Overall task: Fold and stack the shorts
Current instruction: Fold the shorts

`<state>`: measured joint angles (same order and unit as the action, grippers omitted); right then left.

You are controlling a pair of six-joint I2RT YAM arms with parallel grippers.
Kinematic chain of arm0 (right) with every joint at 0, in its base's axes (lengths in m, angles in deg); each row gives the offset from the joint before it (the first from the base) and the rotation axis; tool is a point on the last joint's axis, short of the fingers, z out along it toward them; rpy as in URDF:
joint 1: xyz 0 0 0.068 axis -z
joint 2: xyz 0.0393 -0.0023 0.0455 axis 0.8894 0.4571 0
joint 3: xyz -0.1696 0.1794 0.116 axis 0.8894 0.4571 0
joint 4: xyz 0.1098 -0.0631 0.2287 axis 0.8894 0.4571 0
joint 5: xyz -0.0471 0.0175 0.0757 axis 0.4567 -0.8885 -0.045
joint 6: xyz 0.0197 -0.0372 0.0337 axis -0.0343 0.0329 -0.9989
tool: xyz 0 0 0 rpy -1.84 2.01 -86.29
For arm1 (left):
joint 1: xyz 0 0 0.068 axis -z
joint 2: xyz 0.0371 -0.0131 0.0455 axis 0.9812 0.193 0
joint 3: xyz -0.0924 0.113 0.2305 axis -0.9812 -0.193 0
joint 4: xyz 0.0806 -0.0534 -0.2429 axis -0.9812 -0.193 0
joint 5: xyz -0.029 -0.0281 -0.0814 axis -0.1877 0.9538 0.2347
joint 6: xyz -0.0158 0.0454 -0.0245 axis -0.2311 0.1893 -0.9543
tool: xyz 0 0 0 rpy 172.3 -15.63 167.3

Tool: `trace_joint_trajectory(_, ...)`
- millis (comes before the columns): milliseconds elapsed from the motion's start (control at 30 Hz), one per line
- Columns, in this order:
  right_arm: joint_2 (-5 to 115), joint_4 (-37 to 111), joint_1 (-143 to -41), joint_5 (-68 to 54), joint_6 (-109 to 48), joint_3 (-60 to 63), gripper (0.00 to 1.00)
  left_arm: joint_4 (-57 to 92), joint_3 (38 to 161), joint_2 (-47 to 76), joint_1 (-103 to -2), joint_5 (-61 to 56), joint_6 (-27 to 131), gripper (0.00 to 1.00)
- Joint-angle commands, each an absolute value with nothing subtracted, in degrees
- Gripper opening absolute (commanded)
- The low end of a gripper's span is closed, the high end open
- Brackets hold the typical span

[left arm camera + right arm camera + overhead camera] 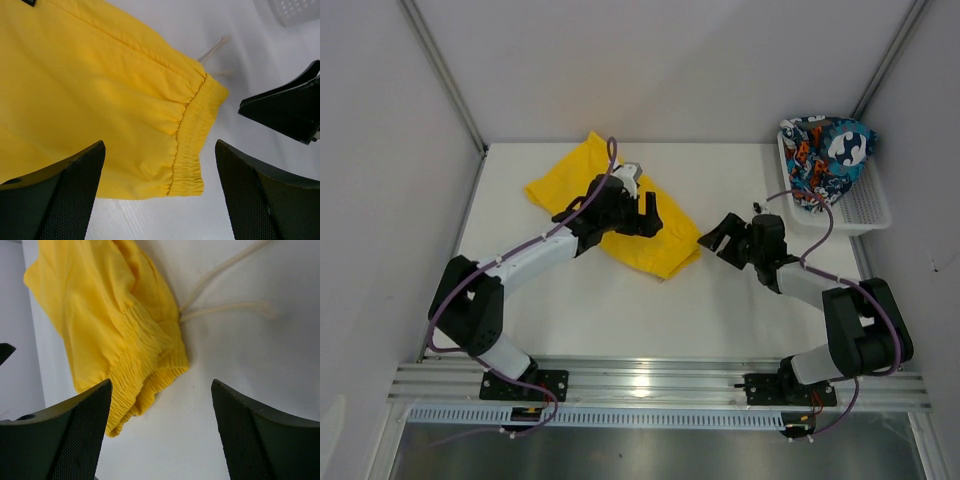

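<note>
White tabletop (620, 310) with pale grey walls on three sides makes up the workspace, and by my reading the job is at an early stage. The yellow shorts (560, 185) lie spread on the table, running diagonally from the far left toward the middle. Their gathered waistband (192, 145) ends near the centre, with the drawstring (225, 307) trailing onto bare table beyond it. The cloth looks fairly flat, but whether a first fold has been made I cannot tell (the waistband end looks doubled in the right wrist view, which may be only its two sides). The printed shorts (825, 160) sit bunched in the basket (865, 210) at the far right corner, not yet taken out. Nothing is stacked. What is left, as I judge it, is folding the yellow pair, fetching and folding the printed pair, and laying one on the other.

The left gripper (648, 215) hangs over the yellow shorts near the waistband, jaws spread wide and holding nothing. The right gripper (718, 240) sits just beside the waistband corner, over bare table, its jaws likewise wide apart and empty.

By count:
- two pairs of shorts, one yellow and one printed
- one basket
- two arms, each with one gripper
- one drawstring, both loose ends showing
</note>
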<state>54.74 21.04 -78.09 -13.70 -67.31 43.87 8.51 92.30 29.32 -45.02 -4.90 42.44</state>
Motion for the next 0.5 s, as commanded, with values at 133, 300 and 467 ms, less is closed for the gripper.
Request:
trace_joint_trajectory(133,62.0,12.0,-80.1,-20.4,-61.8,36.6,0.82,9.6,85.3,24.4,-42.1,-9.5,46.1,0.92)
trace_joint_trajectory(300,66.4,12.3,-82.7,-16.0,-59.4,33.3,0.81,9.8,81.0,21.1,-40.9,-12.4,45.8,0.92)
trace_joint_trajectory(467,68.1,17.0,-85.9,-9.0,-55.0,30.5,0.80,10.9,78.0,18.6,-40.1,-13.2,45.6,0.92)
